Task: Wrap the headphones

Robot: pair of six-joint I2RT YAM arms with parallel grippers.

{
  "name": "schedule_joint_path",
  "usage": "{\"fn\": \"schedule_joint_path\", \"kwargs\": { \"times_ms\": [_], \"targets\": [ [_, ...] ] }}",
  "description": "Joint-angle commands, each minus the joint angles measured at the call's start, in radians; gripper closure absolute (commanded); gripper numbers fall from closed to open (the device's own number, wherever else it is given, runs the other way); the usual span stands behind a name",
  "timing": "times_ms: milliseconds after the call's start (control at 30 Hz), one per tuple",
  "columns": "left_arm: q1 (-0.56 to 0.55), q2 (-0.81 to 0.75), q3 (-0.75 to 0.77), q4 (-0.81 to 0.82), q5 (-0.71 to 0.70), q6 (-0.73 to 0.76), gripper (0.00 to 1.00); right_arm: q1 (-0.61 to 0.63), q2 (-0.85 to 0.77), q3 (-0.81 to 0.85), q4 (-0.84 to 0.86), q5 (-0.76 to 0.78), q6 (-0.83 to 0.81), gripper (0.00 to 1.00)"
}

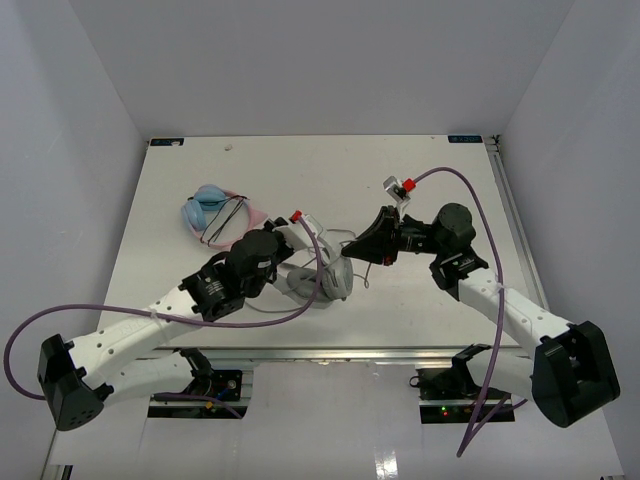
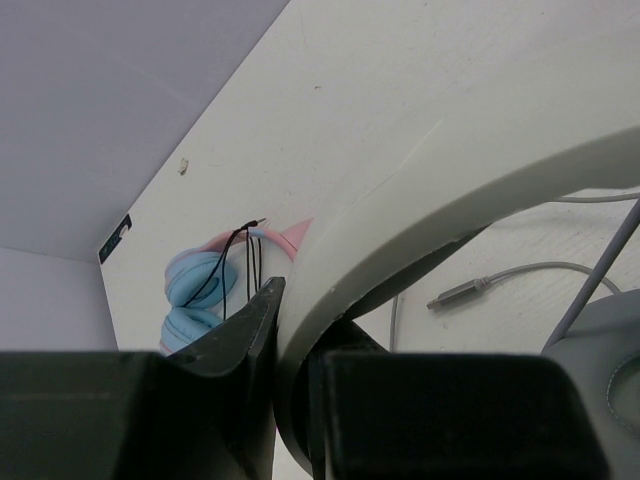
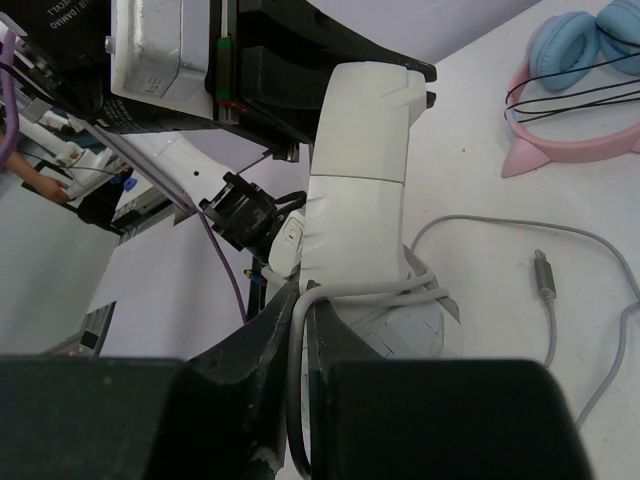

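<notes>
The white-and-grey headphones (image 1: 330,280) lie mid-table between both arms. My left gripper (image 1: 292,240) is shut on the arched white headband (image 2: 450,190), which fills the gap between its jaws (image 2: 295,330). In the right wrist view the headband (image 3: 360,180) stands upright over a grey ear cup (image 3: 420,325). The thin grey cable (image 3: 400,296) loops twice round the headband's base and runs down between my right gripper's (image 3: 303,300) jaws, which are barely open. My right gripper (image 1: 360,250) sits just right of the headphones. The cable's plug (image 3: 545,275) lies loose on the table.
A blue-and-pink headset (image 1: 215,215) with thin dark loops lies at the back left, also seen as the blue-and-pink headset (image 3: 575,100) from the right wrist. Slack cable (image 2: 540,270) trails over the white table. Purple arm cables (image 1: 470,190) arc over both arms.
</notes>
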Motion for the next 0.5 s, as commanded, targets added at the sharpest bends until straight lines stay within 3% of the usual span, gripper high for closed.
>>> {"fn": "schedule_joint_path", "kwargs": {
  "times_ms": [0, 267, 467],
  "targets": [
    [0.026, 0.028, 0.051, -0.084, -0.071, -0.045, 1.0, 0.017, 0.008, 0.013, 0.266, -0.079, 0.138, 0.86],
    [0.056, 0.127, 0.162, -0.183, -0.124, -0.196, 1.0, 0.095, 0.015, -0.019, 0.293, -0.045, 0.128, 0.83],
    [0.069, 0.251, 0.272, -0.322, -0.212, -0.386, 1.0, 0.167, 0.021, 0.014, 0.188, 0.036, 0.039, 0.82]
  ]
}}
